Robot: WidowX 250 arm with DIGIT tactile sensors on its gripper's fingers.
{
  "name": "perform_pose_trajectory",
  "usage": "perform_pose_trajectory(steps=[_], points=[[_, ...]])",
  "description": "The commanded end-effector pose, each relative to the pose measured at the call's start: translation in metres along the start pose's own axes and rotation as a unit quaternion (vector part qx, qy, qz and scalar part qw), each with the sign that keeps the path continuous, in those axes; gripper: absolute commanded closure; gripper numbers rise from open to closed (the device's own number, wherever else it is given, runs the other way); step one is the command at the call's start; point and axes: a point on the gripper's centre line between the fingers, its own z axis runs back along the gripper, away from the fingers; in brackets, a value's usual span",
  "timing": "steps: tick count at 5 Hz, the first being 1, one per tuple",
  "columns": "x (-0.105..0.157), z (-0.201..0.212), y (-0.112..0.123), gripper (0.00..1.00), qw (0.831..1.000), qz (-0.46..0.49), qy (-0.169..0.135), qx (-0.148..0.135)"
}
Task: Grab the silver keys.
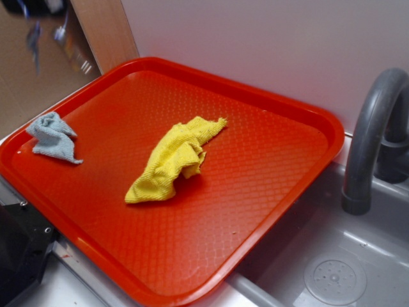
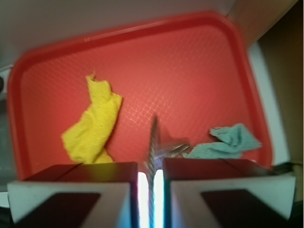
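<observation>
My gripper (image 2: 151, 190) is shut on the silver keys (image 2: 153, 142). One key or the ring stands edge-on in the narrow gap between the jaws, and the other keys fan out to the right, blurred, above the red tray (image 2: 190, 71). In the exterior view the gripper (image 1: 43, 9) is a dark blur at the top left edge, high above the tray's far left corner. Blurred silver keys (image 1: 71, 54) hang below it.
A crumpled yellow cloth (image 1: 174, 160) lies mid-tray and shows at the left in the wrist view (image 2: 92, 121). A small blue-grey cloth (image 1: 54, 136) lies at the tray's left edge (image 2: 228, 141). A grey faucet (image 1: 370, 134) and sink (image 1: 332, 268) stand on the right.
</observation>
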Motion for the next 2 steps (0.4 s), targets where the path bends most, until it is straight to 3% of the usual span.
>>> perform_pose_trajectory(steps=[1,2], points=[[0.0111,0.0188,-0.0120,1.00,1.000,0.005,0.002,0.029],[0.0121,0.0192,-0.0094,1.00,1.000,0.003,0.002,0.021]])
